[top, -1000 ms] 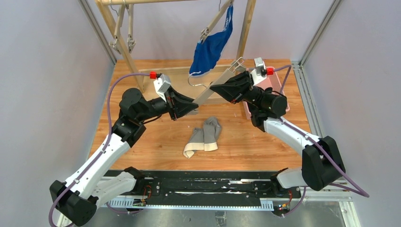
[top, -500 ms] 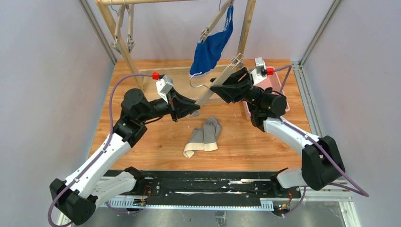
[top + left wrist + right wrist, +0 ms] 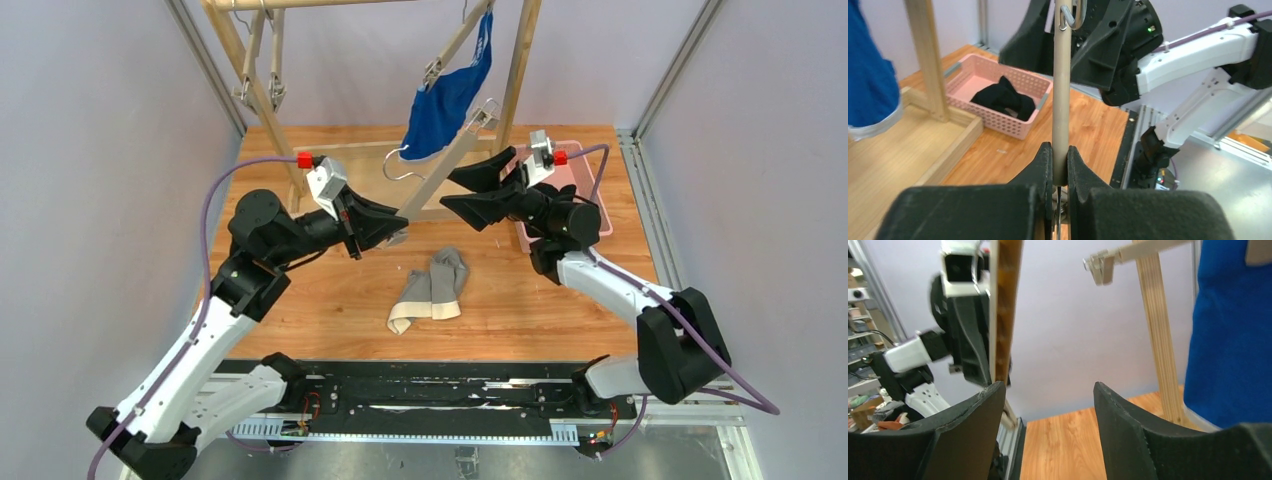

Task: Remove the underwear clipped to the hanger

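A bare beige hanger (image 3: 445, 165) slants from my left gripper (image 3: 396, 226) up toward the rack. That gripper is shut on its lower end (image 3: 1061, 150); a metal clip (image 3: 1071, 12) shows at the far end. My right gripper (image 3: 462, 192) stands open just right of the hanger, with nothing between its fingers (image 3: 1048, 386). Blue underwear (image 3: 445, 105) hangs clipped to another hanger (image 3: 455, 45) on the rack. Grey underwear (image 3: 432, 290) lies on the table. Black underwear (image 3: 1003, 97) lies in the pink basket (image 3: 979, 75).
The wooden rack's posts (image 3: 520, 60) and base frame (image 3: 345, 150) stand at the back. Empty hangers (image 3: 258, 70) dangle at the rack's left end. The pink basket (image 3: 582, 172) sits behind my right arm. Frame rails edge both sides.
My right gripper has opened and let go of the hanger's upper part. My left arm has shifted slightly to the left, and the hanger's clip end has moved a little toward the blue underwear.
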